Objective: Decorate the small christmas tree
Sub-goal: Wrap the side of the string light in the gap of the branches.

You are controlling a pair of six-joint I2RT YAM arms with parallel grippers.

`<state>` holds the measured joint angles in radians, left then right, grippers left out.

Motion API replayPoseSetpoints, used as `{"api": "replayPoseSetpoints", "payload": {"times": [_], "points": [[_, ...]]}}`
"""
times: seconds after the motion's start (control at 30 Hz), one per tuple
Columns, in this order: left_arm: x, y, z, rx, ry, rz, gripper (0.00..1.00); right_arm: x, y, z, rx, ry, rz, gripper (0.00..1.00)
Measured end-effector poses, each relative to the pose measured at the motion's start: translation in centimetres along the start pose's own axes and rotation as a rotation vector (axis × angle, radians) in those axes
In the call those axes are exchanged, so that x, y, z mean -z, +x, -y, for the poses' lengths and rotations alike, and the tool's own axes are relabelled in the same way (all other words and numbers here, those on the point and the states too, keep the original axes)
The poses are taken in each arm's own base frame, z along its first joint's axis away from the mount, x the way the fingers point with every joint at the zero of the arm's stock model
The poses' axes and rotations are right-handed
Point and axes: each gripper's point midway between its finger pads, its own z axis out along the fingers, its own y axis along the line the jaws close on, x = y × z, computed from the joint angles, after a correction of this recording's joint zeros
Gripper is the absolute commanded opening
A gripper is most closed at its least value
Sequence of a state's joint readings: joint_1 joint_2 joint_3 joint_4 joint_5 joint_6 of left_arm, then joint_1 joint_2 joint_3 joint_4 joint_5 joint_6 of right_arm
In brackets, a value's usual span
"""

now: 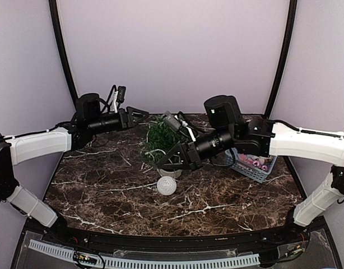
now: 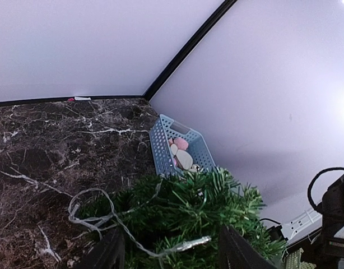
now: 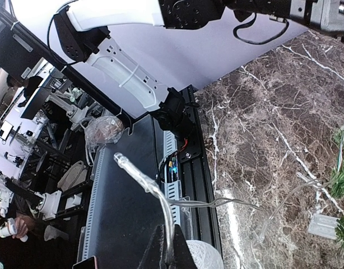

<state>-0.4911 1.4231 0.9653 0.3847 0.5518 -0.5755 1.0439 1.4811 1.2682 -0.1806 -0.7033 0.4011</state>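
The small christmas tree (image 1: 159, 134) stands at the back middle of the marble table, its pale pot (image 1: 171, 171) partly hidden by my right gripper. A clear string of lights (image 2: 96, 216) drapes over its branches, with one bulb (image 2: 195, 243) lying on the needles. My left gripper (image 1: 140, 115) is open just left of the treetop, and its fingers (image 2: 108, 252) frame the foliage (image 2: 200, 216). My right gripper (image 1: 163, 163) is high in front of the tree, shut on the light string (image 3: 161, 199), whose end bulb (image 3: 120, 160) sticks out past the fingertips.
A white textured ball (image 1: 166, 185) hangs in the air in front of the tree, right under my right gripper (image 3: 170, 251). A blue basket (image 1: 252, 166) with pink and pale ornaments (image 2: 182, 152) sits at the right. A small clear box (image 3: 323, 226) lies by the tree's base.
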Motion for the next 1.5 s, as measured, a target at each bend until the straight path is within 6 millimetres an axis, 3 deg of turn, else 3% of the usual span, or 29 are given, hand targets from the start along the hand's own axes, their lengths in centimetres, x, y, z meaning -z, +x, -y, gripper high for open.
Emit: {"api": "replayPoseSetpoints", "payload": {"times": [0.13,0.23,0.37,0.57,0.8,1.0,1.13,1.33,1.5], "points": [[-1.3,-1.1,-0.7,0.039,-0.019,0.007,0.60,0.7,0.6,-0.2,-0.021,0.003,0.004,0.00],[-2.3,-0.7,-1.6,0.077,-0.034,-0.017,0.52,1.2,0.9,-0.4,-0.029,0.004,0.013,0.00],[-3.0,0.5,-2.4,0.117,-0.027,-0.045,0.59,1.5,1.1,-0.5,-0.037,0.006,0.024,0.00],[-1.4,2.4,-2.7,0.063,-0.032,-0.033,0.68,1.5,1.1,-0.4,-0.037,0.004,0.033,0.00],[0.5,1.4,-1.1,-0.155,-0.032,0.018,0.70,1.6,0.9,-0.3,-0.035,0.002,0.044,0.00],[0.2,2.0,-0.1,-0.272,-0.011,-0.002,0.56,1.7,1.0,-0.4,-0.037,-0.001,0.051,0.00],[-0.6,2.7,0.0,-0.311,0.000,-0.036,0.54,1.8,1.2,-0.3,-0.038,-0.002,0.053,0.00],[-1.4,3.3,0.5,-0.338,0.016,-0.056,0.42,2.0,1.0,-0.6,-0.031,-0.007,0.065,0.00],[-1.4,3.0,-0.2,-0.340,-0.032,-0.043,0.34,2.2,0.8,-0.7,-0.026,0.004,0.076,0.00]]}}
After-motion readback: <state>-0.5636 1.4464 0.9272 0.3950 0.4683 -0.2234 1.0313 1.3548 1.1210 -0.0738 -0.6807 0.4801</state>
